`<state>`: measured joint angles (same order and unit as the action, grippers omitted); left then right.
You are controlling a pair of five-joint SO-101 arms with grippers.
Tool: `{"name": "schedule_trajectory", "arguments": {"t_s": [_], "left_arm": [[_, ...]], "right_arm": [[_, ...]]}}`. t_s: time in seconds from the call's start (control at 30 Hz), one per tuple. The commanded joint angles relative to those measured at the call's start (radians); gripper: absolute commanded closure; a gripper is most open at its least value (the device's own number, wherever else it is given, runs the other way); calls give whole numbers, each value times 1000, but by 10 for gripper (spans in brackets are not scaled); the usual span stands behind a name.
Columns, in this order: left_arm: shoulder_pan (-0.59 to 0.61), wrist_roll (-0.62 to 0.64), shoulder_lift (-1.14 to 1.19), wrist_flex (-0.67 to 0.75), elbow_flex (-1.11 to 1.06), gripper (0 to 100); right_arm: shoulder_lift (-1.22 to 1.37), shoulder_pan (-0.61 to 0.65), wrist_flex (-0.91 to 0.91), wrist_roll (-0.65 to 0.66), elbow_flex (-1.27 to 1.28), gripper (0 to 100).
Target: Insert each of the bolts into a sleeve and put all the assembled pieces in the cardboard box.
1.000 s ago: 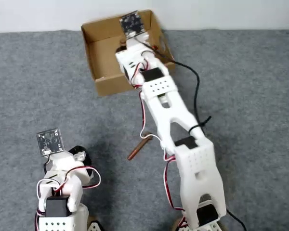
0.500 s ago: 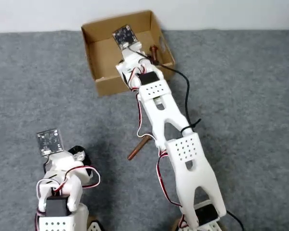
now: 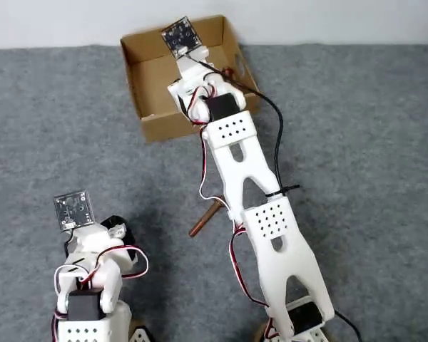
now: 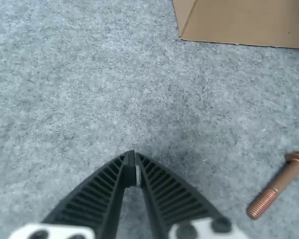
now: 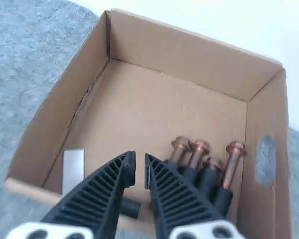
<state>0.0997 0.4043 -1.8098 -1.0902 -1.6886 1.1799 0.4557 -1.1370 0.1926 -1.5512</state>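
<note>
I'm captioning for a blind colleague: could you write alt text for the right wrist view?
The right gripper hangs over the open cardboard box, jaws slightly apart and empty. Four copper bolts in black sleeves lie side by side on the box floor.

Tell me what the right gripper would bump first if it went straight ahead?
The right gripper would probably hit the cardboard box floor, beside the assembled pieces; depth is unclear.

In the high view the right arm [image 3: 235, 153] covers much of the cardboard box [image 3: 153, 78], while in the right wrist view its jaws hide the lower ends of the assembled pieces [image 5: 234, 164] and most of a dark piece [image 5: 132, 208].
</note>
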Motion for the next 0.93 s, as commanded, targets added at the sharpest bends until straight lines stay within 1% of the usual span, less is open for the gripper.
{"name": "schedule_trajectory", "arguments": {"t_s": [0.0,0.2,0.57,0.67,0.9], "left_arm": [[5,-9,-5,12,4,994],[5,-9,-5,14,4,994],[5,-9,-5,14,4,994],[5,-9,-5,15,4,994],[5,-9,-5,15,4,994]], "right_arm": [[-12,19,-151,-34,-132,991],[-74,44,-326,-132,-132,991],[-163,68,-641,-253,-132,991],[-185,64,-659,-313,-130,991],[-252,81,-664,-385,-91,991]]}}
